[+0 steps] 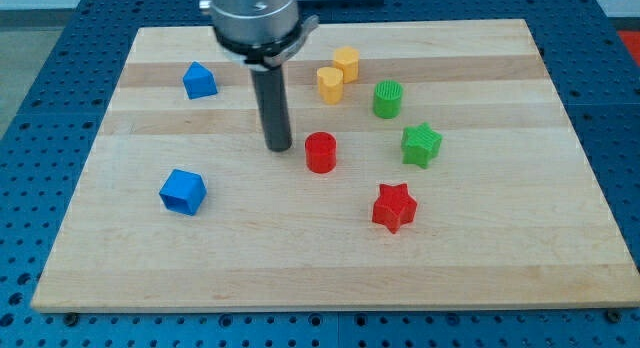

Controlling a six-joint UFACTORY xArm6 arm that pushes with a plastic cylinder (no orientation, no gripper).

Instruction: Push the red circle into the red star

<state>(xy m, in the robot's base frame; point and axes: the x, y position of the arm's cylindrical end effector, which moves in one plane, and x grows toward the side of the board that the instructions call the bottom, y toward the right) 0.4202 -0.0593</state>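
Note:
The red circle (321, 152) stands near the middle of the wooden board (330, 268). The red star (393, 207) lies below and to the view's right of it, about a block's width apart. My tip (279, 148) rests on the board just left of the red circle, with a small gap between them. The dark rod rises from the tip to the arm's grey body at the view's top.
A green star (421, 144) and a green circle (387, 99) lie right of the red circle. Two yellow blocks (330, 84) (347, 62) sit above it. A blue block (199, 80) is at upper left, a blue cube (183, 191) at lower left.

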